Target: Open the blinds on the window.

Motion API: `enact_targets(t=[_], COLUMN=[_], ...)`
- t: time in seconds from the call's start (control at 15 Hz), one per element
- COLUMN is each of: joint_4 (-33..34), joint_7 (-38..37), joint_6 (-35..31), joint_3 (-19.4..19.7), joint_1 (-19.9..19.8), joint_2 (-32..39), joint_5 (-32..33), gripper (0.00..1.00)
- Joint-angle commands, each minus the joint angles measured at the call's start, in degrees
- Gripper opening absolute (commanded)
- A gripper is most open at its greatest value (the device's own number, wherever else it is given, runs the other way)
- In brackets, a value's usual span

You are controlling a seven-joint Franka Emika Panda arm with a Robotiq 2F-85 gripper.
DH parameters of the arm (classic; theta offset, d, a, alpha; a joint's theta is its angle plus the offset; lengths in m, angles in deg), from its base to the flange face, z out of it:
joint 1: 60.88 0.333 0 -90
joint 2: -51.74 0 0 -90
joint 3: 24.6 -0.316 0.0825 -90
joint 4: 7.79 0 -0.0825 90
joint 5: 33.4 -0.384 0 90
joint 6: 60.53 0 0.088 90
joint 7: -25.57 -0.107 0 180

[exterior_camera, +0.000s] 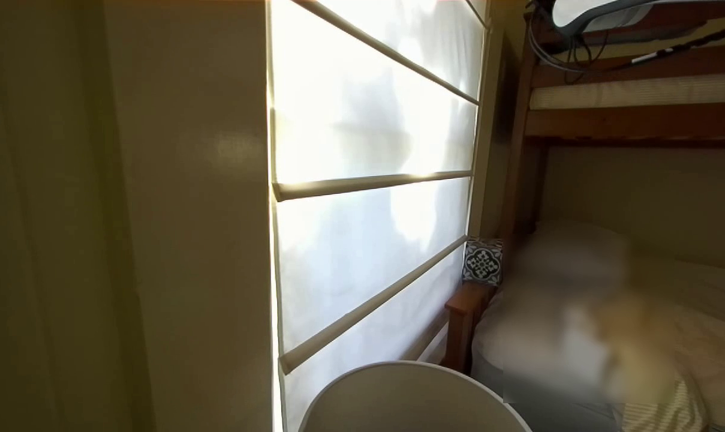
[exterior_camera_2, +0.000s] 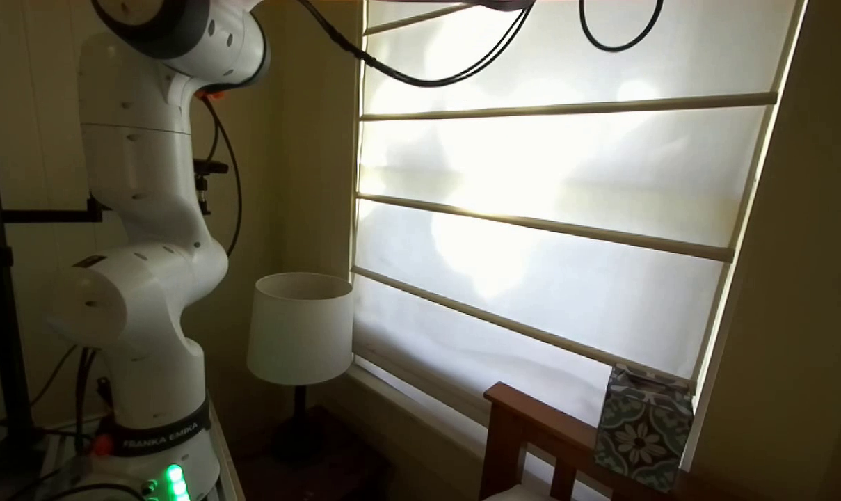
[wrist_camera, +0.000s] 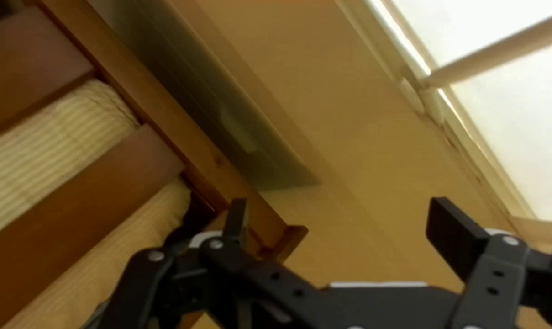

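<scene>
The blinds (exterior_camera: 374, 132) hang lowered over the window, cream-white and backlit, with darker fold lines. They also fill the middle of an exterior view (exterior_camera_2: 545, 174); their edge shows at the right of the wrist view (wrist_camera: 508, 109). The window's glass is hidden behind them; a bright strip of the window (exterior_camera_2: 420, 393) shows under their lower edge. My gripper (wrist_camera: 339, 205) is open, with nothing between its fingers. In the wrist view it faces the tan wall, with the blinds' edge up and right of its right finger. The gripper is at the top edge of one exterior view and out of the other.
The wooden bunk bed (wrist_camera: 202, 132) stands at the left of the wrist view, close behind the left finger. A lamp (exterior_camera_2: 302, 330) stands by the blinds' lower corner. A patterned box (exterior_camera_2: 644, 431) is at the blinds' other lower corner, by the bed's wooden post (exterior_camera: 461, 318).
</scene>
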Motion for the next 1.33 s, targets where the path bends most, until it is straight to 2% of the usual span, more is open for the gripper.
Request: enact_targets(t=[0.0,0.27,0.4,0.67,0.87,1.07,1.13,1.2,1.27], joint_4=[2.4,6.1,10.3,19.8,24.2,24.0,25.4,27.2,21.8], joint_7=[-3.0,-4.9,-12.1,-16.1,-9.1,3.8,5.9,6.2,2.5], joint_6=[-0.3,-0.5,-1.7,-3.8,-3.1,-2.0,-2.0,-1.2,-2.7], joint_3=[-0.2,-0.3,1.1,1.9,0.9,-1.8,-2.0,-1.5,-0.8], joint_1=[-0.4,-0.6,-0.2,1.4,2.4,1.1,0.9,1.0,1.8], joint_2=[1.2,3.7,6.5,12.0,15.0,16.3,17.6,18.9,15.5], joint_5=[2.4,3.7,12.4,26.9,30.7,27.0,26.9,27.2,28.3], gripper=[1.00,1.00,1.00,1.00,1.00,1.00,1.00,1.00,1.00])
